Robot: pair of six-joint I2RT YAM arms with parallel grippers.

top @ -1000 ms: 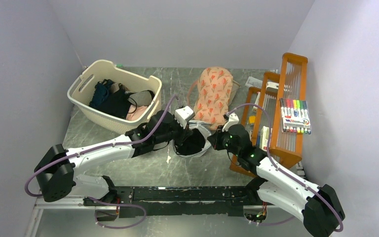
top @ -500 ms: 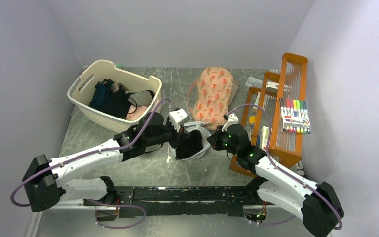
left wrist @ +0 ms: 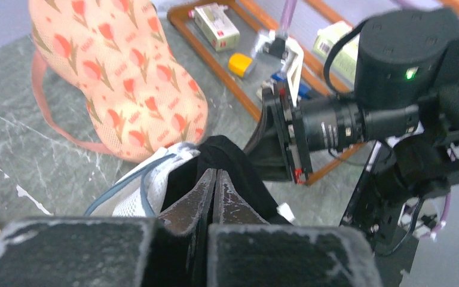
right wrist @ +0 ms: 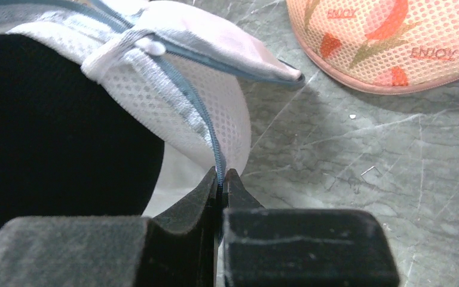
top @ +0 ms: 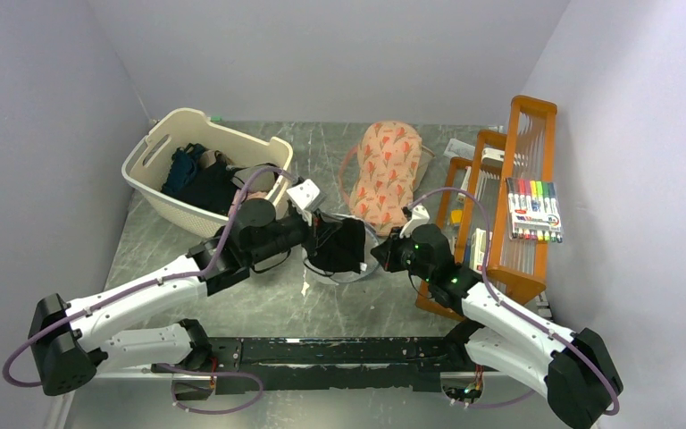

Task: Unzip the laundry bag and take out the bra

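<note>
1. Table (top: 259,304): grey marbled top, with both arms reaching in from the near edge.
2. Wooden rack (top: 532,105): orange-brown, standing along the right edge.
3. Basket (top: 198,118): cream, slotted, at the far-left corner, with dark and pink clothes inside.
4. Orange patterned fabric piece (top: 386,170): lies flat toward the far edge, about midway across.
5. Laundry bag (right wrist: 215,89): white mesh, about midway between the left and right edges and nearer the near edge than the far one. It lies just on the near side of the orange piece. The zip is open and the mouth gapes.
6. Bra (top: 339,246): black, partly drawn out of the bag's mouth on the left side, with the rest inside the bag.
7. Marker pack (top: 534,210): sits on the rack at the right edge.
8. Left gripper (left wrist: 215,173): fingers pressed together, pinching the bra's black fabric well above the bag's mouth.
9. Right gripper (right wrist: 222,174): fingers closed tight on the bag's blue-grey zip rim, on the bag's right side.
</note>
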